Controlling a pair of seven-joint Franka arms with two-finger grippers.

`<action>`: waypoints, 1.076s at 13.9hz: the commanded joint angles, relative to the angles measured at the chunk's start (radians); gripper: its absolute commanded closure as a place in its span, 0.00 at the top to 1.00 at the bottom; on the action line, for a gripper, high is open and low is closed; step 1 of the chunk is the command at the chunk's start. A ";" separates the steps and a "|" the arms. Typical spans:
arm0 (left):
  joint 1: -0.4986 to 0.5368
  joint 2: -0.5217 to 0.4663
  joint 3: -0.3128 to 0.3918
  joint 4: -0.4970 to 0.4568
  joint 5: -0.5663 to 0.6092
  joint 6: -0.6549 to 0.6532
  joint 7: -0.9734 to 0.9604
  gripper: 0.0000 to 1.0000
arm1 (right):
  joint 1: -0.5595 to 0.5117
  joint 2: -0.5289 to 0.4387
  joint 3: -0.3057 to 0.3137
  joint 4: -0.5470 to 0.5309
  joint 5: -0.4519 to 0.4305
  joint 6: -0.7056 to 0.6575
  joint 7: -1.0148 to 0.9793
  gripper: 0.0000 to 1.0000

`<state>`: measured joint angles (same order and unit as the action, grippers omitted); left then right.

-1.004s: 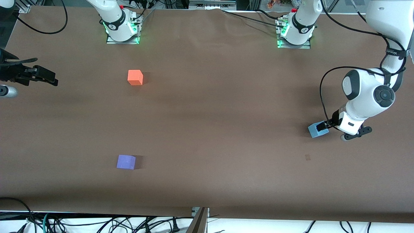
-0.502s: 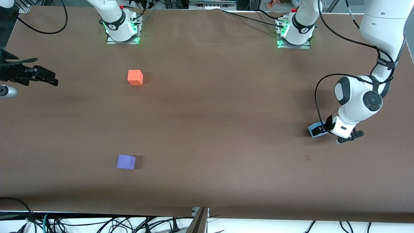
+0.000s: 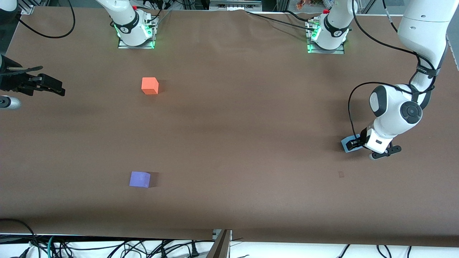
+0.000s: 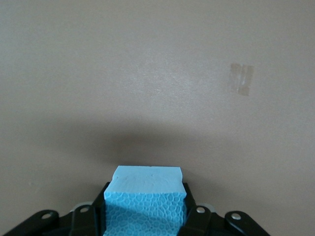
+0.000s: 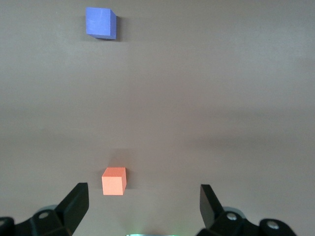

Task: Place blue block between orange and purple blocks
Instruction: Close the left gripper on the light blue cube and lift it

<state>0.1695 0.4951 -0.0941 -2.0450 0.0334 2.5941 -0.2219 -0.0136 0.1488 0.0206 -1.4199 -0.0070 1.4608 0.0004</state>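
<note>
The blue block (image 3: 345, 145) rests on the brown table near the left arm's end. My left gripper (image 3: 355, 144) is down over it. In the left wrist view the blue block (image 4: 145, 194) fills the gap of the left gripper (image 4: 145, 211), with a black finger against each side. The orange block (image 3: 150, 86) lies toward the right arm's end, and the purple block (image 3: 140, 179) lies nearer the camera than it. My right gripper (image 3: 53, 87) waits open and empty at the right arm's end. Its wrist view shows the gripper (image 5: 142, 196), the orange block (image 5: 114, 181) and the purple block (image 5: 101, 22).
A small patch of tape (image 3: 341, 174) is stuck to the table nearer the camera than the blue block; it also shows in the left wrist view (image 4: 241, 78). Both arm bases (image 3: 135, 34) stand along the table's edge farthest from the camera. Cables hang below the nearest edge.
My left arm has come down and shifted slightly toward the right arm's end, so its fingers now sit around the blue block. The block and the right arm have stayed put.
</note>
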 commanded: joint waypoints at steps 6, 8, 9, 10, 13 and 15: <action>-0.102 -0.012 -0.027 0.089 0.013 -0.123 0.095 0.00 | -0.008 0.009 -0.004 0.018 0.012 0.007 -0.014 1.00; -0.165 -0.010 -0.041 0.132 0.005 -0.146 0.095 0.00 | -0.009 0.009 -0.004 0.018 0.012 0.007 -0.014 1.00; -0.203 -0.009 -0.042 0.150 -0.004 -0.155 0.092 0.00 | -0.008 0.009 -0.004 0.018 0.013 0.007 -0.014 1.00; -0.241 -0.007 -0.044 0.161 -0.013 -0.157 0.058 0.00 | -0.008 0.009 -0.004 0.018 0.013 0.007 -0.014 1.00; -0.407 0.025 -0.042 0.236 -0.053 -0.179 -0.155 0.00 | -0.008 0.009 -0.002 0.018 0.013 0.007 -0.014 1.00; -0.520 0.107 -0.041 0.357 -0.052 -0.218 -0.320 0.00 | -0.008 0.009 -0.002 0.018 0.015 0.007 -0.013 1.00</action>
<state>-0.2453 0.5101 -0.1552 -1.8261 0.0010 2.4302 -0.4196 -0.0143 0.1508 0.0160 -1.4199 -0.0070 1.4691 0.0003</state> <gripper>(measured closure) 0.427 0.000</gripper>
